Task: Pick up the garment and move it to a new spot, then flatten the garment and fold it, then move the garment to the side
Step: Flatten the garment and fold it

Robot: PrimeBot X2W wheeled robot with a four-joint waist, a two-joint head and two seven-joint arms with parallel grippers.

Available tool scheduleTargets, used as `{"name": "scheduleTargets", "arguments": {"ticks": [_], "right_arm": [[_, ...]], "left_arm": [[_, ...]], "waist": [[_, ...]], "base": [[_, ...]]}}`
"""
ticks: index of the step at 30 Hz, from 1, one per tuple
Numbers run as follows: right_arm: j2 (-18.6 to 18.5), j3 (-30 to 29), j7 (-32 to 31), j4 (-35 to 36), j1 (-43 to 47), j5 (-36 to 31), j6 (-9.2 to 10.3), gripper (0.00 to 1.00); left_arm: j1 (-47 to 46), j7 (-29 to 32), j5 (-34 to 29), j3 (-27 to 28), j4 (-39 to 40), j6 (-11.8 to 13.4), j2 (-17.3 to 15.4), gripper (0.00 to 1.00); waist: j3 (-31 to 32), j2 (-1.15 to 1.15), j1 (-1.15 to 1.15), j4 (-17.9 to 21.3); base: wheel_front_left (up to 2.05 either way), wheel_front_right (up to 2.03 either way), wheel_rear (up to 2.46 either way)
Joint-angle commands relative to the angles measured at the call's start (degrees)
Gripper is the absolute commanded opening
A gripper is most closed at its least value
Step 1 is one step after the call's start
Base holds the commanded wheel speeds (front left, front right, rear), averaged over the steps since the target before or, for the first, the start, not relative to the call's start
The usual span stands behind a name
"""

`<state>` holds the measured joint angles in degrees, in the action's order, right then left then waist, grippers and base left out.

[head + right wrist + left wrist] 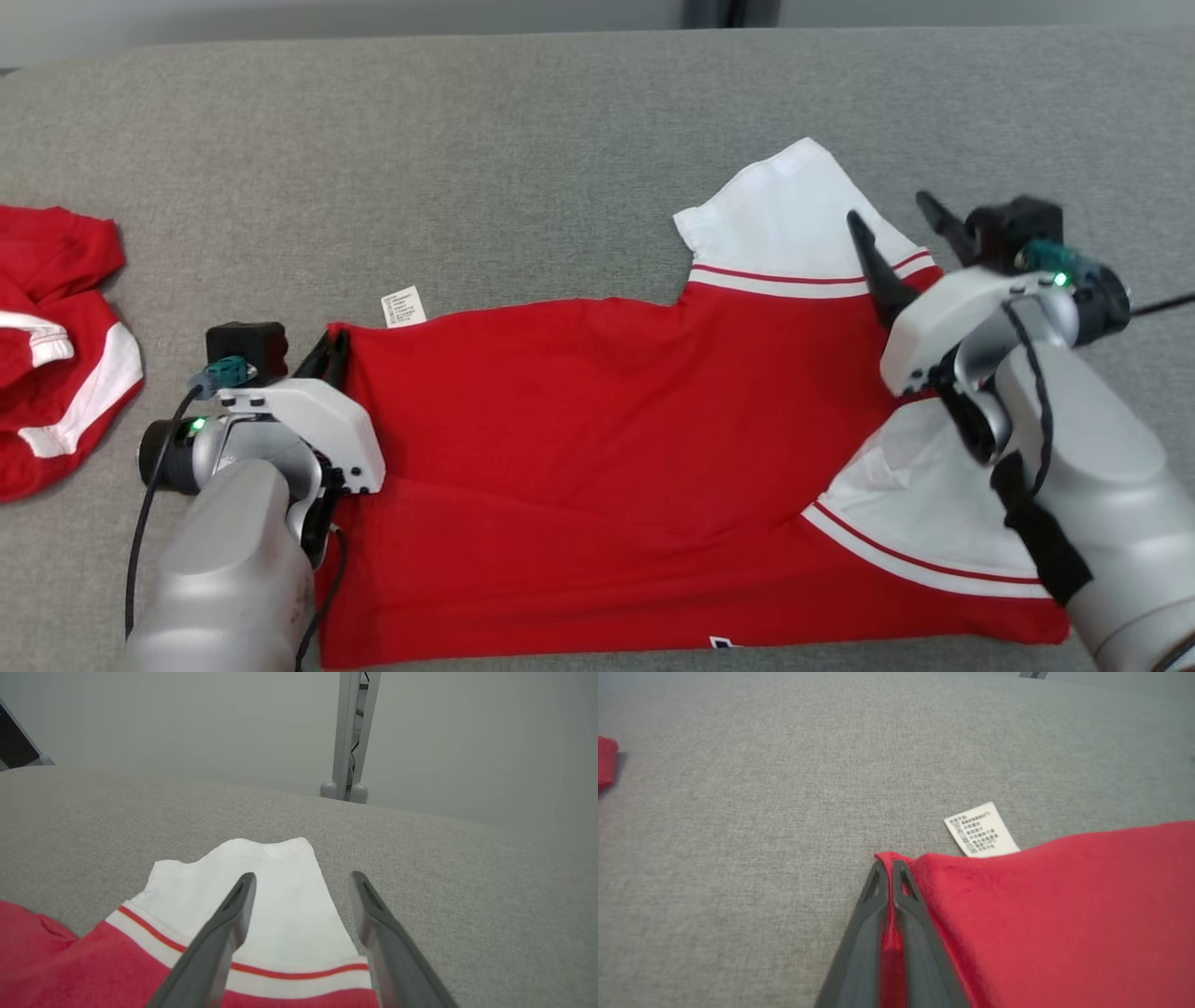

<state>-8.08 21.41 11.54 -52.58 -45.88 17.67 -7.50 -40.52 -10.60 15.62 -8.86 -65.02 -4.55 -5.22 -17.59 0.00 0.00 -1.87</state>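
The garment point(607, 420) is a red shirt with white sleeves, spread across the grey padded surface point(560, 140). Its white care label point(403, 306) pokes out at the far left corner. My left gripper point(336, 347) sits at that corner. In the left wrist view the left gripper point(889, 865) is shut, with a strip of the red garment point(1064, 914) pinched between its fingers, just left of the label point(981, 829). My right gripper point(887, 210) hovers open over the upper white sleeve point(794, 215). In the right wrist view the right gripper point(303, 877) straddles the sleeve's point(280, 896) right edge.
A second red-and-white garment point(56, 336) lies crumpled at the left edge, its tip also in the left wrist view point(605, 763). A grey metal post point(348, 737) stands beyond the surface's far edge. Bare grey cloth stretches behind the shirt.
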Motion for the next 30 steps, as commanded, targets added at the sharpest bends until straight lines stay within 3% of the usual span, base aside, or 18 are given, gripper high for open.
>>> {"name": "scheduleTargets", "arguments": {"ticks": [1, 15, 22, 23, 24, 25, 30], "right_arm": [[-0.9, 0.3, -1.0, -0.9, -2.5, 0.5, 0.02, 1.00], [-4.1, 1.7, -11.3, -12.3, -16.2, -0.1, 0.02, 1.00], [-4.3, 0.8, -16.1, -18.3, -19.5, -0.7, 0.02, 1.00], [-4.3, 0.9, -16.6, -18.8, -19.5, -0.8, 0.02, 0.80], [-4.4, 0.8, -16.8, -19.1, -19.7, -0.9, 0.02, 0.34], [-4.9, 0.6, -16.4, -19.4, -20.1, -1.2, 0.02, 0.00], [-6.6, -1.1, -13.0, -20.0, -22.0, -2.6, 0.03, 0.00]], "left_arm": [[-0.7, -0.4, -0.5, -0.7, -0.9, -0.4, 0.2, 0.00], [-4.1, -4.5, 0.9, -4.2, 3.0, -0.7, 2.0, 0.00], [-3.4, -4.5, 5.9, -8.9, 6.9, -0.6, 2.1, 0.00], [-3.2, -4.5, 6.6, -9.6, 7.4, -0.3, 2.1, 0.00], [-3.2, -4.5, 7.1, -10.2, 7.9, 0.0, 2.1, 0.00], [-3.2, -4.5, 7.5, -10.7, 8.4, 0.4, 2.1, 0.00], [-3.8, -4.5, 8.7, -10.9, 9.9, 1.8, 2.1, 0.00]], "waist": [[-1.0, 0.00, 0.00, -1.2], [-6.2, 0.00, 0.00, -9.4], [-8.2, 0.00, 0.00, -11.6], [-8.3, 0.00, 0.00, -11.7], [-8.4, 0.00, 0.00, -11.8], [-8.4, 0.00, 0.00, -11.9], [-8.2, 0.00, 0.00, -11.6]], "base": [[0.00, 0.00, 0.00], [0.00, 0.00, 0.00], [0.00, 0.00, 0.00], [0.00, 0.00, 0.00], [0.00, 0.00, 0.00], [0.00, 0.00, 0.00], [0.00, 0.00, 0.00]]}}
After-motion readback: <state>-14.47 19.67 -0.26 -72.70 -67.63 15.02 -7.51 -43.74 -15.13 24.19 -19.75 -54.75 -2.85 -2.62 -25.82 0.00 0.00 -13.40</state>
